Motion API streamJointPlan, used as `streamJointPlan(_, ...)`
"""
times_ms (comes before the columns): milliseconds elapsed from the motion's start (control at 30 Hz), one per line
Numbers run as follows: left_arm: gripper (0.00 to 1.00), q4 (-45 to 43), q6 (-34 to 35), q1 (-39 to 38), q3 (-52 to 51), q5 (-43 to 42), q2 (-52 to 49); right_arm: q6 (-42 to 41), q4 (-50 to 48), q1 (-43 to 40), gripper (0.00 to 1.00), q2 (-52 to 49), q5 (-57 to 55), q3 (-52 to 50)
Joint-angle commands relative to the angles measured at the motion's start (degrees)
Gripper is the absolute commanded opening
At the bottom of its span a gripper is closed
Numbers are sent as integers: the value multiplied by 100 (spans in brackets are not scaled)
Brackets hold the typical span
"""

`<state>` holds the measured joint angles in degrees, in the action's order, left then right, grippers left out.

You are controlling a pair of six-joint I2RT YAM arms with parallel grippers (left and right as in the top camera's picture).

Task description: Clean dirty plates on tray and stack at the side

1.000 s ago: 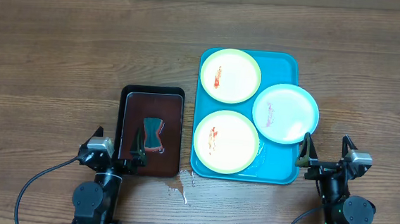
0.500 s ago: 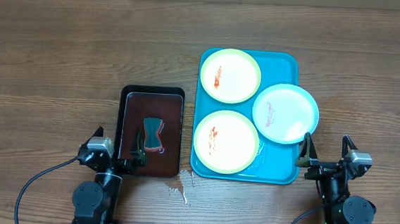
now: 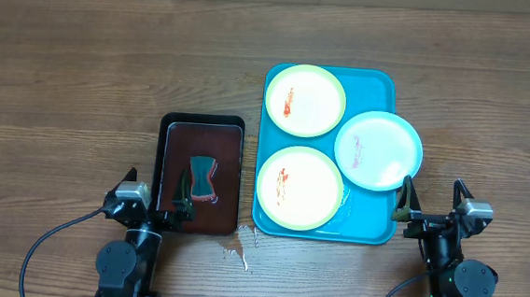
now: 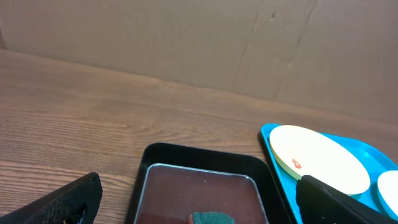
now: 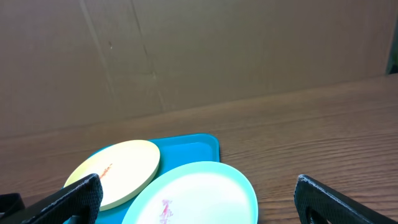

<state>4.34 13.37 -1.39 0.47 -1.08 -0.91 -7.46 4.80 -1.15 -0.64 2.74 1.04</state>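
Nothing is cleaned yet: the three plates (image 3: 306,100) lie on the teal tray (image 3: 379,83), toward two o'clock, with red smears. At six o'clock the left gripper (image 3: 156,195) and the right gripper (image 3: 431,192) stand with fingers spread, holding nothing. No stack is begun.

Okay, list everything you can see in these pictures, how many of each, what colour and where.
table: one, brown wood, under everything
teal tray: one, bright teal, right of centre
yellow-green plates: two, red-smeared, on the teal tray, far and near
blue-white plate: one, faint red smear, overhanging the teal tray's right rim
brown tray: one, dark brown, black rim, left of the teal tray
sponge: one, teal-green, in the brown tray
stain: one, brownish, on the table before the trays
left end effector: black, open, empty
right end effector: black, open, empty
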Motion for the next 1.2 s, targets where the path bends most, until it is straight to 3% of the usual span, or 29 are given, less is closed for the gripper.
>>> streamJointPlan(0, 100, 9, 55, 35, -20, -11, 55, 4, -17, -42, 100, 26, 9, -55)
streamJointPlan(367, 100, -74, 57, 35, -20, -2, 55, -44, -48, -42, 100, 26, 68, -55)
streamJointPlan(500, 100, -330, 212, 28, -20, -433, 55, -46, -96, -42, 100, 26, 555, -57)
streamJointPlan(633, 100, -1152, 212, 28, -20, -1139, 55, -68, -527, -42, 100, 26, 1189, -50)
streamJointPlan(700, 100, -1897, 210, 28, 33, -1176, 55, -175, -566, -42, 100, 26, 1307, 166)
streamJointPlan(767, 100, -2044, 210, 28, 214, -1060, 55, -190, -448, -42, 100, 13, 1386, 442)
streamJointPlan(933, 100, -750, 160, 28, 1456, -710, -321, -186, 420, -42, 100, -684, 1585, 1867)
streamJointPlan(1167, 100, 1469, 35, 28, 3681, -861, -2144, -166, 2575, -42, 100, -3110, 1943, 4765)
